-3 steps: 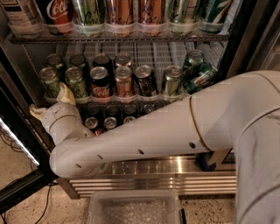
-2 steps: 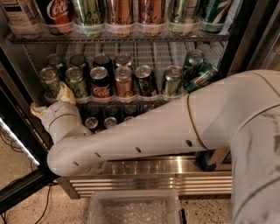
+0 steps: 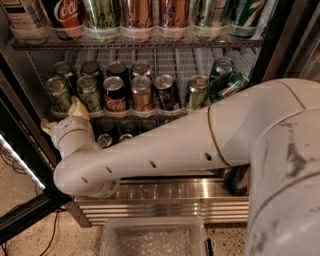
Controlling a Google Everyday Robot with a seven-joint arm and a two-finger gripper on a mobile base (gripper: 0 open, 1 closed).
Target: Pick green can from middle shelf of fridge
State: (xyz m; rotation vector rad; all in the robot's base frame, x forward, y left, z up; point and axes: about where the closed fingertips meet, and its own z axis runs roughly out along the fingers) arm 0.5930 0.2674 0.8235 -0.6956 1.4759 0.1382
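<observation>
The fridge (image 3: 272,45) stands open in front of me. Its middle shelf (image 3: 150,114) holds two rows of cans. Pale olive-green cans stand at the front left (image 3: 57,92) (image 3: 89,93), and another stands further right (image 3: 196,91). My gripper (image 3: 62,118) sits low at the shelf's front left, just below and in front of the two left green cans. Its cream fingers are spread apart, one (image 3: 79,108) pointing up beside the second green can, the other (image 3: 46,127) out to the left. It holds nothing. My white arm (image 3: 165,145) crosses the lower shelf.
A red Coca-Cola can (image 3: 116,93), a copper can (image 3: 142,92) and a dark can (image 3: 166,91) stand mid-shelf. Dark green 7UP cans (image 3: 225,80) lean at the right. Tall cans (image 3: 137,15) fill the rack above. Dark cans (image 3: 105,140) sit below. A clear bin (image 3: 155,237) lies on the floor.
The arm and gripper have shifted only slightly in front of the left end of the middle shelf. The second green can and the one behind it have moved slightly right.
</observation>
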